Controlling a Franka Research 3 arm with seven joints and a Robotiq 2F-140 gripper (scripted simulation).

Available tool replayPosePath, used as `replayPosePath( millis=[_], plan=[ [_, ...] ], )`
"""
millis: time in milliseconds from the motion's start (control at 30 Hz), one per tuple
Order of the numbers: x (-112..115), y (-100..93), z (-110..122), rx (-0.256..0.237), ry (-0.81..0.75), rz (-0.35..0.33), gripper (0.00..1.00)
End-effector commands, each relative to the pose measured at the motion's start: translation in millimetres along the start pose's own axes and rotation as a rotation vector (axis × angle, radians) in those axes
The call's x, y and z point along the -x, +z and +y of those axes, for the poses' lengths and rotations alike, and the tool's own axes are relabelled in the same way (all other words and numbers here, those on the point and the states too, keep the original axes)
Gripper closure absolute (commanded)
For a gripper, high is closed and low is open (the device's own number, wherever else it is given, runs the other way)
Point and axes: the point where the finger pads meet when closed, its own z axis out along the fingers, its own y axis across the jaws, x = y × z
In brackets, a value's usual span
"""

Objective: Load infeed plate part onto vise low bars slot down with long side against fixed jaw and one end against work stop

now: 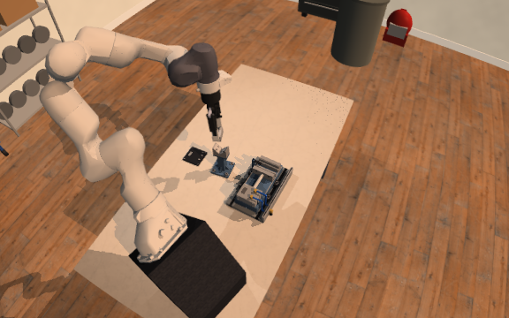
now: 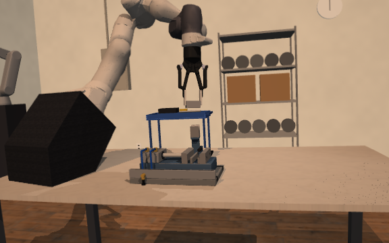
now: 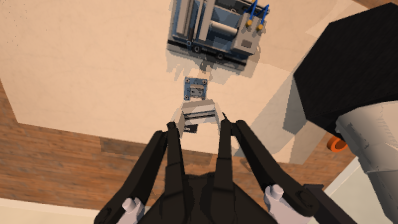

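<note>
we've got the part point(image 3: 198, 113) pinched in the gripper point(image 3: 199, 131), hanging high over the table. the v-block point(image 1: 222, 160) sits at 6 o'clock under it in the top view, the vise point(image 1: 261, 187) at 4 o'clock. we want a straight, slow descent into the v-block, squared up, since we can't tell which way the slot faces.
</note>
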Motion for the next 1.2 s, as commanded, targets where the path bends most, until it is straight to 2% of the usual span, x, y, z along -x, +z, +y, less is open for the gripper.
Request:
replayPosePath(
  millis=[0, 533, 1167],
  plan=[
    [0.7, 4.0, -3.5, -0.019, 0.100, -0.027, 1.00],
    [-3.1, 14.3, -2.9, -0.038, 0.217, -0.061, 1.00],
    [-3.6, 15.9, -2.8, -0.041, 0.235, -0.067, 1.00]
  ],
)
